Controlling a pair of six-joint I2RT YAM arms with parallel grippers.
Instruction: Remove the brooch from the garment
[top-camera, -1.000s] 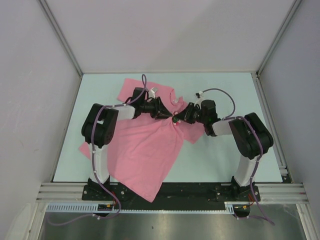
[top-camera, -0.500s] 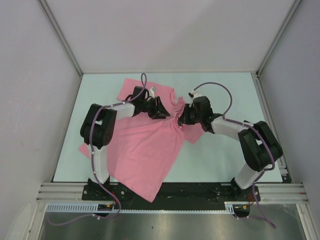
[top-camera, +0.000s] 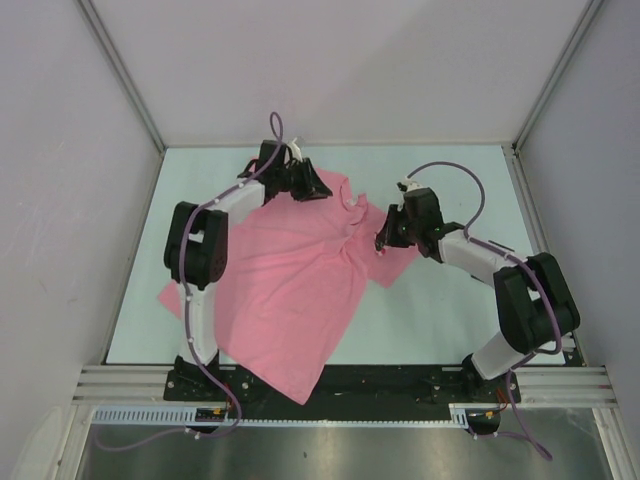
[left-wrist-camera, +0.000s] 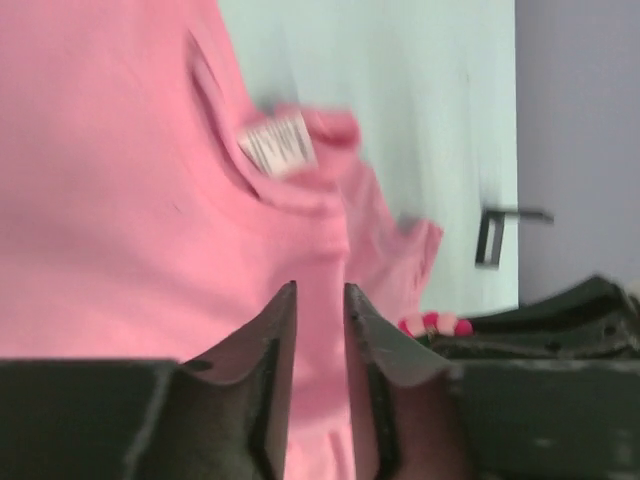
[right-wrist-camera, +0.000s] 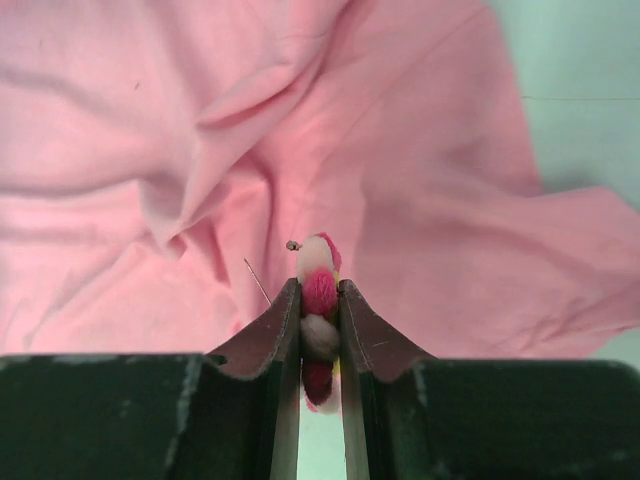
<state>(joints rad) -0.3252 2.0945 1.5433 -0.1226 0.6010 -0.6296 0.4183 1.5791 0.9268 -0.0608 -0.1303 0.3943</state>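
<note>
The pink garment lies spread on the table, collar toward the back. My right gripper is over its right sleeve, shut on the brooch, a small pink, white and red flower. The brooch's thin pin sticks out bare above the fabric. My left gripper hovers over the garment's left shoulder near the collar, its jaws a narrow gap apart with nothing between them. The left wrist view shows the white collar label and the brooch beside the right gripper's dark body.
The pale green table is walled by white panels at the back and both sides. The garment's hem hangs over the near edge by the left arm's base. A metal rail runs along the front.
My left gripper has swung back toward the collar's left side. My right gripper has pulled right, carrying the brooch off the garment's chest.
</note>
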